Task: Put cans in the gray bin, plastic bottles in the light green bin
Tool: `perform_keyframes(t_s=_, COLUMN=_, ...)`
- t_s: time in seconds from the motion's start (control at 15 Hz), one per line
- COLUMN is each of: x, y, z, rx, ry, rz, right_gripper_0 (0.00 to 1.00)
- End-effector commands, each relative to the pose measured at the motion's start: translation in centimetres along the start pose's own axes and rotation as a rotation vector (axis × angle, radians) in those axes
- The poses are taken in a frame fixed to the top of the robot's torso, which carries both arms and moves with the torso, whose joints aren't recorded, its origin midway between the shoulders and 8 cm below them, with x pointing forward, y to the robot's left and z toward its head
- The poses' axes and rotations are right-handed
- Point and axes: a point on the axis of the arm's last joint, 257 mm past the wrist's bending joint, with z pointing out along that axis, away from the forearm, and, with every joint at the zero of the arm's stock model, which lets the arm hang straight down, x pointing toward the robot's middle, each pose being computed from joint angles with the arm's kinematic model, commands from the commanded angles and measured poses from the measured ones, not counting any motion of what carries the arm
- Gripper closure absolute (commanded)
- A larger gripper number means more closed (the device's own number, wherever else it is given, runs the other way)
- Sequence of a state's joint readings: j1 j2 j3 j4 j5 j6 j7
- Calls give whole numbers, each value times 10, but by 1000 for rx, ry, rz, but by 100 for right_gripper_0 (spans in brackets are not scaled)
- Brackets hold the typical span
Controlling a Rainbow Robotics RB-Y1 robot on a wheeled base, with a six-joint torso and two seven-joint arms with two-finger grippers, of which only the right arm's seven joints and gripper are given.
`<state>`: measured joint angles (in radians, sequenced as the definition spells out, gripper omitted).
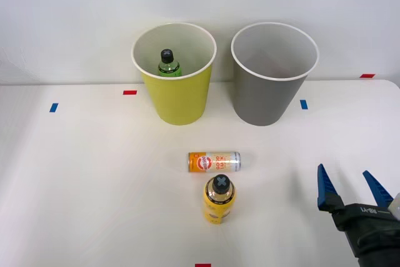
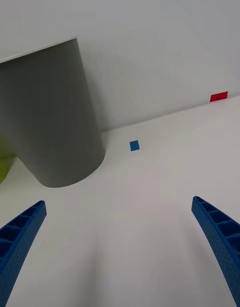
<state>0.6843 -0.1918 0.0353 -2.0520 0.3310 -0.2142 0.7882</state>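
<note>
Light green bin (image 1: 178, 101): stands upright at the back of the white table (image 1: 94, 186), left of its gray neighbour.
Green bottle (image 1: 168, 64): inside the light green bin, black cap up.
Orange-and-white can (image 1: 214, 162): lies on its side mid-table, in front of the two bins.
Yellow bottle (image 1: 219, 199): just in front of the can, black cap toward the camera.
Gray bin (image 1: 269, 98): upright, right of the green one; a blue tape mark (image 1: 304, 104) sits beside it.
Right gripper (image 1: 347, 187): low over the table at the right, well apart from can and bottle, blue ribbed fingers (image 2: 220, 237) spread wide, holding nothing.
</note>
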Motion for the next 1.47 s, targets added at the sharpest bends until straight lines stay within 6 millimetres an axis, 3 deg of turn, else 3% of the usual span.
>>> perform_keyframes(t_s=0.07, x=16, y=-13, z=1, rx=40, ry=-14, rz=27, right_gripper_0=0)
perform_keyframes(t_s=0.33, x=32, y=-20, z=4, rx=40, ry=-93, rz=-36, right_gripper_0=0)
perform_keyframes(t_s=0.47, x=35, y=-11, z=-2, rx=0, ry=-115, rz=-52, right_gripper_0=0)
perform_keyframes(t_s=0.6, x=38, y=-9, z=-12, rx=10, ry=-135, rz=-180, right_gripper_0=0)
perform_keyframes(t_s=0.93, x=57, y=4, z=-39, rx=39, ry=-111, rz=-245, right_gripper_0=0)
perform_keyframes(t_s=1.2, x=68, y=15, z=-63, rx=52, ry=-99, rz=-179, right_gripper_0=0)
perform_keyframes(t_s=1.47, x=60, y=24, z=-81, rx=58, ry=-150, rz=-68, right_gripper_0=0)
